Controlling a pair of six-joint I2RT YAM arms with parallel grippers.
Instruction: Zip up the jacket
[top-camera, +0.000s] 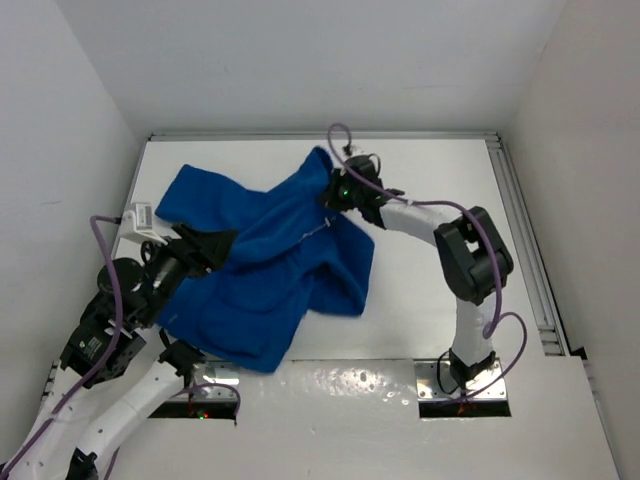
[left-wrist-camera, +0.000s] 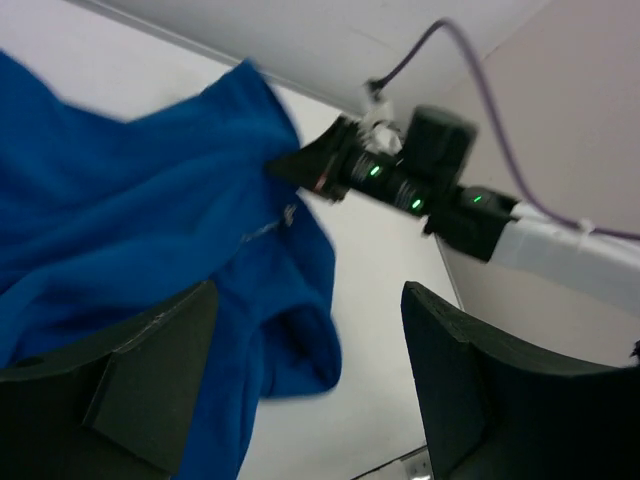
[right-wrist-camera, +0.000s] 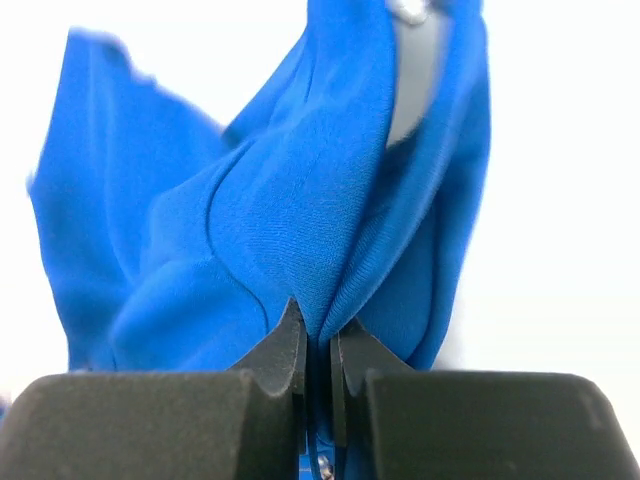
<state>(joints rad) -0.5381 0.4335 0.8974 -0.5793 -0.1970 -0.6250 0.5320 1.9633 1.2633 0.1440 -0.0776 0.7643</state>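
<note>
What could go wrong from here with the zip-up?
1. The right claw pinches only a thin fold of the jacket, so a hard pull could slip it free.
2. The jacket lies bunched and only a short stretch of the zipper shows, with what looks like the slider at its end. The open left claw may close on plain fleece instead.

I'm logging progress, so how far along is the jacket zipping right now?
Done: nothing visibly zipped; the jacket lies bunched on the table. In hand: the right gripper pinches a fold at its far edge; the left gripper is open at its left edge. Left: spread it, find the zipper, pull it closed.
</note>
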